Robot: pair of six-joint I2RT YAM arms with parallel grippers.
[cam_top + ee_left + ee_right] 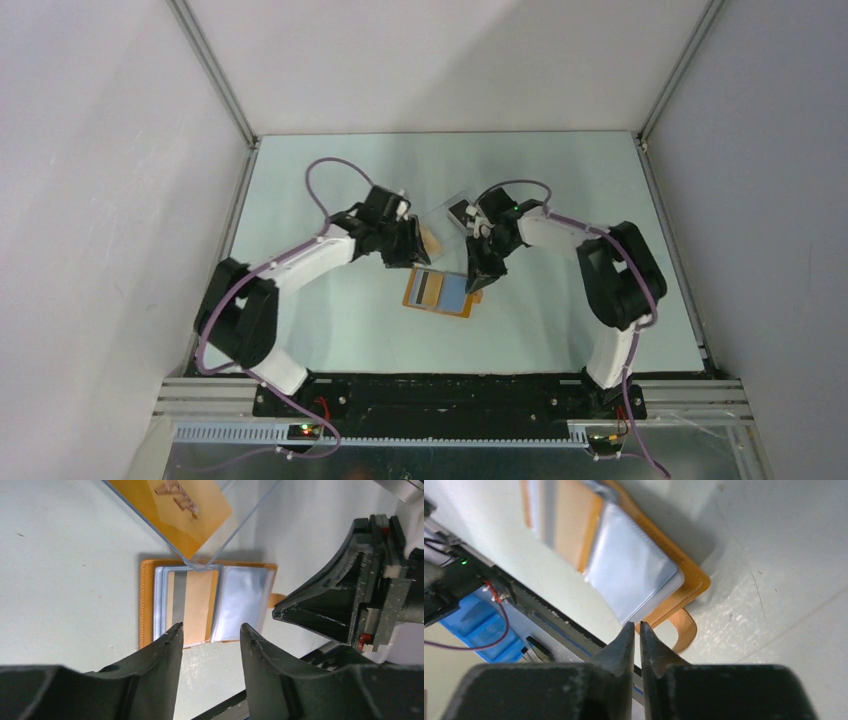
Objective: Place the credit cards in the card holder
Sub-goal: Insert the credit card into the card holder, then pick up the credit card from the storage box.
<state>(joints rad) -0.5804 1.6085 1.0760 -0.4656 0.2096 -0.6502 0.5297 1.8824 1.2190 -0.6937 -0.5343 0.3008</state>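
Card holder (146,605) lies open, 5 o'clock of left gripper (211,626), jaws spread, empty; 8 o'clock of right gripper (636,625), nearly closed, gripping nothing.

1 card holder (440,293) and 1 clear plastic case (170,505).

No legible text anywhere, brown marking on orange card (170,510) in clear case (222,535) unreadable

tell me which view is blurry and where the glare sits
Right wrist: the wallet smears soft toward the upper left, and its near corner is sharper. Left wrist: crisp, with a pale sheen on the clear sleeves and a soft shadow by the clear case. Top: even light, faint shadows, wallet too small for detail.
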